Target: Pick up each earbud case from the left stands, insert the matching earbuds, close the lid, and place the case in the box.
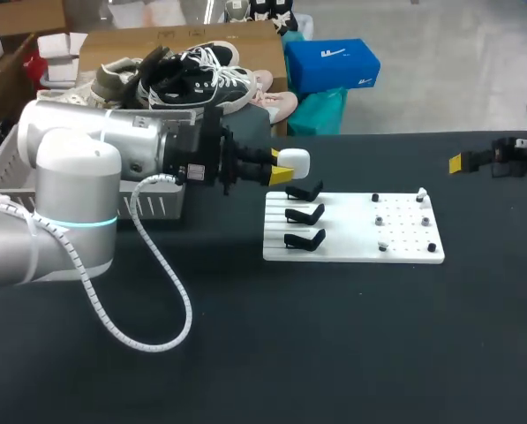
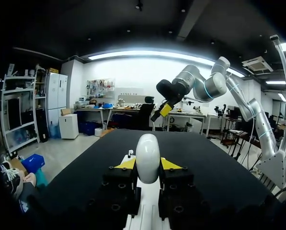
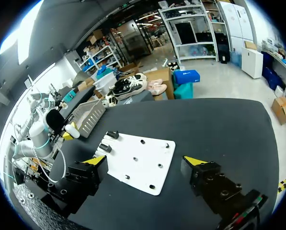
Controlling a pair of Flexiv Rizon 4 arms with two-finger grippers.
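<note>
A matte black cloth covered the table (image 1: 334,344), flat and unwrinkled across the lower frame of the head view. Near the middle lay a flat white board (image 1: 351,243), rectangular and smooth. Three black hooked stands (image 1: 304,215) stood in a column on its left half. Small dark studs (image 1: 404,221) dotted its right half, too small to make out further.

The left arm came in from the left, a glossy grey-white shell with a ribbed white cable (image 1: 157,291) looping down onto the cloth. The left gripper (image 1: 285,172) was clenched on the case (image 1: 296,161), a smooth white rounded shell. The case hung just up and left of the top stand, apart from it. In the left wrist view the case (image 2: 148,153) stood upright like an egg, with both yellow tips of the left gripper (image 2: 147,164) pressed to its sides.

A white wire basket (image 1: 157,208) sat behind the left arm at the table's left edge.

The right gripper (image 1: 462,162) was at the far right edge of the head view, well apart from the board. In the right wrist view the right gripper (image 3: 145,162) was spread wide and held nothing, with the board (image 3: 143,153) ahead of it.
</note>
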